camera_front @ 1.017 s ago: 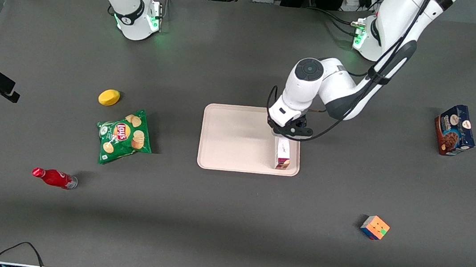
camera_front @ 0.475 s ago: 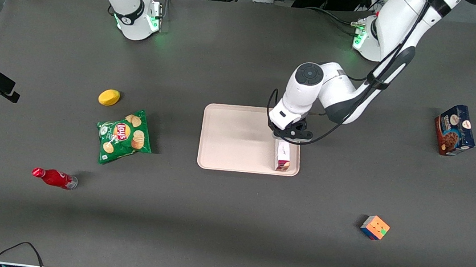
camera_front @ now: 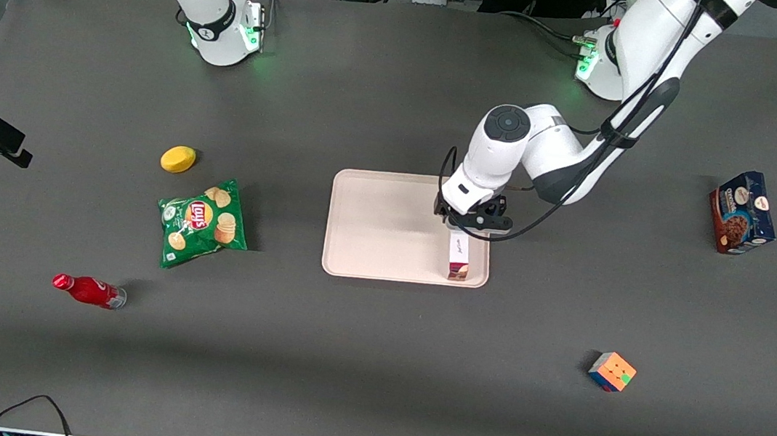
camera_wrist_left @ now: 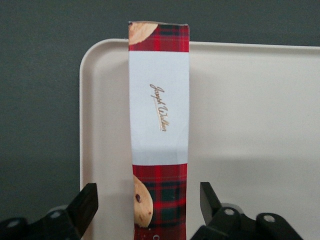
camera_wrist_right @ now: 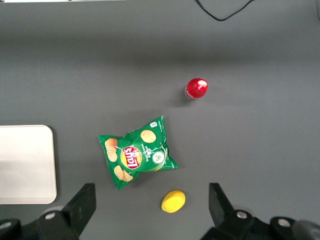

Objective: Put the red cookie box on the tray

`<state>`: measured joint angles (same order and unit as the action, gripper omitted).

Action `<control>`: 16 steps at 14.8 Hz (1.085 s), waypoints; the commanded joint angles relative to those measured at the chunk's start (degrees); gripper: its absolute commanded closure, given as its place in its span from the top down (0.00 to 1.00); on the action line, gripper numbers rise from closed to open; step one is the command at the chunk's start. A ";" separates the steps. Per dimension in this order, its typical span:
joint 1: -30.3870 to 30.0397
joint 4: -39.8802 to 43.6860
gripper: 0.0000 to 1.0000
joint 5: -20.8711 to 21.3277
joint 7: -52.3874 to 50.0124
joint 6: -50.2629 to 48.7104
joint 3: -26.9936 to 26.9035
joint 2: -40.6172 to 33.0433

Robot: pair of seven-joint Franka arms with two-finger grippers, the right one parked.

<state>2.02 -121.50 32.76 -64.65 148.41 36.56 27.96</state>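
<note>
A dark grey table (camera_front: 343,359) carries everything, with the tray (camera_front: 387,225) as its landmark. Toward the parked arm's end from the tray lie a red bottle (camera_front: 87,290), a lemon (camera_front: 178,159) and a green chip bag (camera_front: 202,222). The red cookie box (camera_wrist_left: 159,125) lies flat on the tray, along its edge toward the working arm's end. The gripper (camera_wrist_left: 147,202) hangs released above the tray, its fingers (camera_wrist_left: 86,204) spread clear of the box's sides. Toward the working arm's end sit a puzzle cube (camera_front: 612,371) and a blue cookie box (camera_front: 742,212).
</note>
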 commanded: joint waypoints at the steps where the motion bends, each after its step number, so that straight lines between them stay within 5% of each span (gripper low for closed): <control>1: 0.18 0.74 1.00 1.43 -1.44 0.30 -0.08 0.43; 5: 0.44 4.15 1.00 1.34 -1.27 -4.85 0.44 -1.06; 8: 0.27 16.07 1.00 0.29 0.22 -26.33 6.48 -1.42; 12: -0.26 30.33 1.00 -9.45 13.64 -45.36 8.36 -3.60; 16: -1.66 31.41 1.00 -10.35 22.97 -51.19 6.43 -10.72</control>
<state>0.96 -89.83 24.18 -47.58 100.43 44.91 22.09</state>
